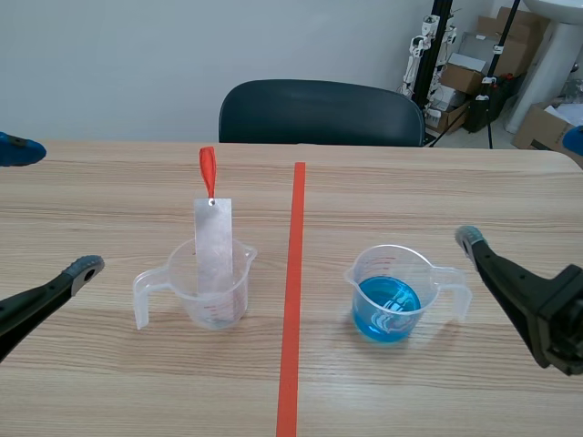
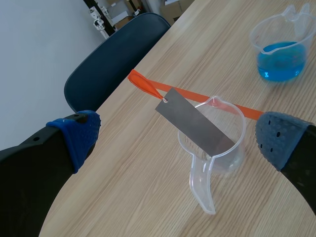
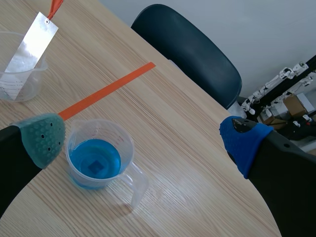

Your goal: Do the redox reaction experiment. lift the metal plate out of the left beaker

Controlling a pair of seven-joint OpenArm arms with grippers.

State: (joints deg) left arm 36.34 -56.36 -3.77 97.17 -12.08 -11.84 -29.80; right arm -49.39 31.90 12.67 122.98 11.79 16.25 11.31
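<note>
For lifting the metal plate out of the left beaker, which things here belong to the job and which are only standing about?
Job: metal plate; red tag on its top; clear left beaker holding it.
Just about: right beaker of blue liquid; dark chair; cardboard boxes behind.

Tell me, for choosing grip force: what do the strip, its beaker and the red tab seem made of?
Metal plate: thin sheet metal, matte grey, flat with a punched hole. Left beaker: seemingly clear moulded plastic; see-through, with printed marks and a handle. Red tab: glossy plastic or ribbon; cannot tell which.
</note>
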